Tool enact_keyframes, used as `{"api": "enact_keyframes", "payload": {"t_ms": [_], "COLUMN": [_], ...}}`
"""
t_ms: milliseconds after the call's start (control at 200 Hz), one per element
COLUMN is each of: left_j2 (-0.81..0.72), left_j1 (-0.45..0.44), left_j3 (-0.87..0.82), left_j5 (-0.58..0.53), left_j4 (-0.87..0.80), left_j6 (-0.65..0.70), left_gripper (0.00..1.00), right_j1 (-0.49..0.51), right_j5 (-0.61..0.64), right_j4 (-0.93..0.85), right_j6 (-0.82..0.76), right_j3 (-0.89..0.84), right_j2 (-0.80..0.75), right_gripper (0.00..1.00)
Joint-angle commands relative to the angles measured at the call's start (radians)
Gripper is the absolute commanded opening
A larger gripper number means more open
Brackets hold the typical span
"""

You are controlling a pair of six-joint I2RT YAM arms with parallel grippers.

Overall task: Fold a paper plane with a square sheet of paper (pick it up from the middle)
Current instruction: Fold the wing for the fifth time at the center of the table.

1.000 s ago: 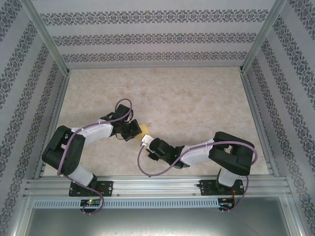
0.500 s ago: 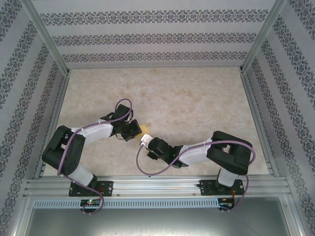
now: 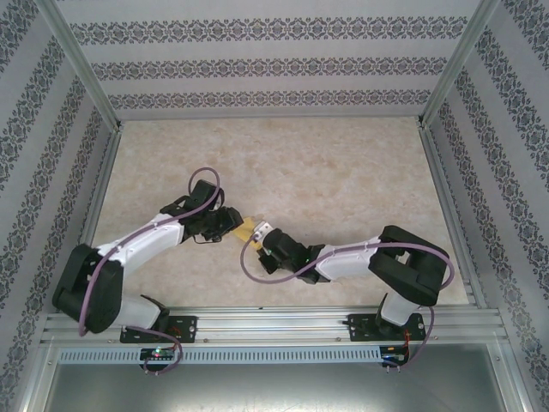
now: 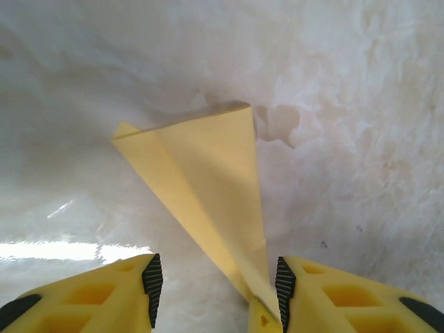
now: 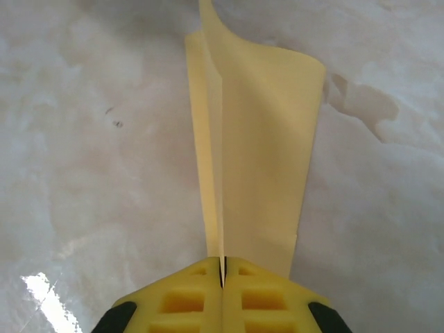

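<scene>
The paper [image 3: 244,228] is a folded yellow piece lying between the two pincers. It sits a little left of the counter's [image 3: 343,172] middle and closer to the near edge than the far one.

In the right wrist view the paper [image 5: 263,159] stands on edge. A sharp centre crease runs its length, with a narrow flap on one side and a broader, curling flap on the other. Its narrow end goes straight into the right pincer [image 5: 222,267], whose yellow fingers [image 5: 270,298] are pressed together on the crease with no gap showing.

In the left wrist view the paper [image 4: 208,180] is a long triangle, wide at the far end and tapering toward the camera. A soft shadow lies on the counter past its wide end. The left pincer [image 4: 216,274] is spread wide and holds nothing. The paper's narrow tip runs down along the inner black pad [image 4: 282,284] of one finger, and the other finger [image 4: 104,298] is well apart from it. Whether the tip actually touches that pad is hard to tell.

From above, the left pincer [image 3: 232,223] meets the paper from the left and the right pincer [image 3: 260,232] from the right. Both arms reach inward from their bases on the metal rail [image 3: 274,326] at the near edge. A purple cable [image 3: 257,287] loops under the right arm. The counter is pale and marbled, with patterned walls [image 3: 274,64] around it.
</scene>
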Motion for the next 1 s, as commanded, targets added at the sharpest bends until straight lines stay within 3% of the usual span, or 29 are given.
{"api": "enact_keyframes", "payload": {"t_ms": [0,205,709,994], "left_j2": [-0.076,-0.139,-0.071,-0.011], "left_j1": [0.007,0.008,0.006,-0.001], "left_j3": [0.001,-0.048,-0.101,-0.162], "left_j5": [-0.128,-0.107,0.035,0.153], "left_j4": [-0.104,-0.054,0.079,0.274], "left_j6": [0.02,0.033,0.046,0.024], "left_gripper": [0.51,0.53,0.44,0.39], "right_j1": [-0.062,-0.143,-0.195,-0.214], "right_j5": [-0.223,-0.418,-0.524,-0.562], "right_j4": [0.007,0.057,0.131,0.137], "right_j6": [0.188,0.331,0.546,0.642], "right_j3": [0.022,0.034,0.044,0.047], "right_j2": [-0.027,0.025,0.148,0.18], "right_gripper": [0.0,0.0,0.0,0.0]}}
